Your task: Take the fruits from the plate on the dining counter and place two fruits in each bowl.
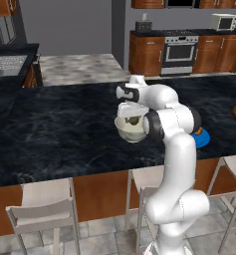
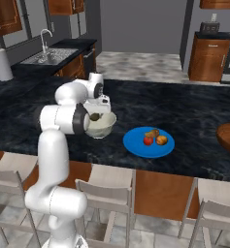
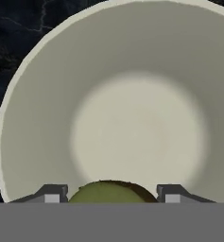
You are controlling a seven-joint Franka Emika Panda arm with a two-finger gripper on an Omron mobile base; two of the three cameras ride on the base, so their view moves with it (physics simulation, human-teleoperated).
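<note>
Right, the gripper (image 3: 111, 201) hangs straight over the cream bowl (image 3: 118, 118), and its jaws are pinching the dark green fruit (image 3: 108, 191), whose rounded top shows between the two tips. The bowl's floor looks bare from the hand view. In my judgement this fruit is light and firm with a smooth skin, so it could squirm out of a hard squeeze; a hold across its widest part, as here, suits it best. The bowl is stiff ceramic, and a drop from height could make the fruit bounce or roll on that curved floor.

Over on the right base view, the blue plate (image 2: 136, 145) sits just beside the bowl on the black bench (image 2: 184, 106), carrying the red fruit (image 2: 148, 140), the orange one (image 2: 161, 140) and the tan pear-shaped one (image 2: 153, 132), all huddled close together. That crowding will make the next pick tight. A brown round object (image 2: 229, 138) sits well apart at the bench's far right, and stools (image 2: 106, 196) line the near edge. Nothing blocks the way from plate to bowl.
</note>
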